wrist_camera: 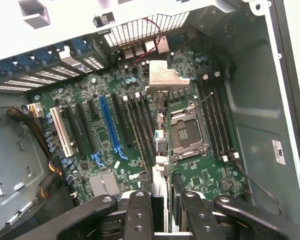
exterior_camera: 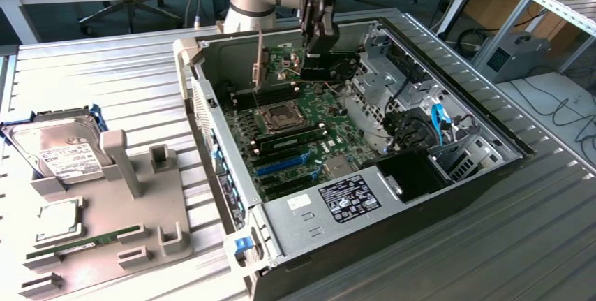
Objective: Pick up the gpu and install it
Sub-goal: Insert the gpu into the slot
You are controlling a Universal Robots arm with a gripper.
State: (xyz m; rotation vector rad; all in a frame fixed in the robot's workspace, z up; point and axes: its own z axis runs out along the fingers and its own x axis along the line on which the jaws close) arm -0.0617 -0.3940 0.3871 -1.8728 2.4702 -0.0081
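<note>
Pickup is done: the gripper [wrist_camera: 162, 200], clamped on the gpu [wrist_camera: 164, 77], holds it edge-down above the motherboard [wrist_camera: 205, 180], not yet seated in a slot.

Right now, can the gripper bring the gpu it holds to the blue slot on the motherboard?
Probably yes: the gripper holds the gpu over the motherboard, the case is open, and nothing stands over the blue slot.

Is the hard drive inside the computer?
No, the hard drive lies on the exterior view's left, outside the open computer case.
</note>
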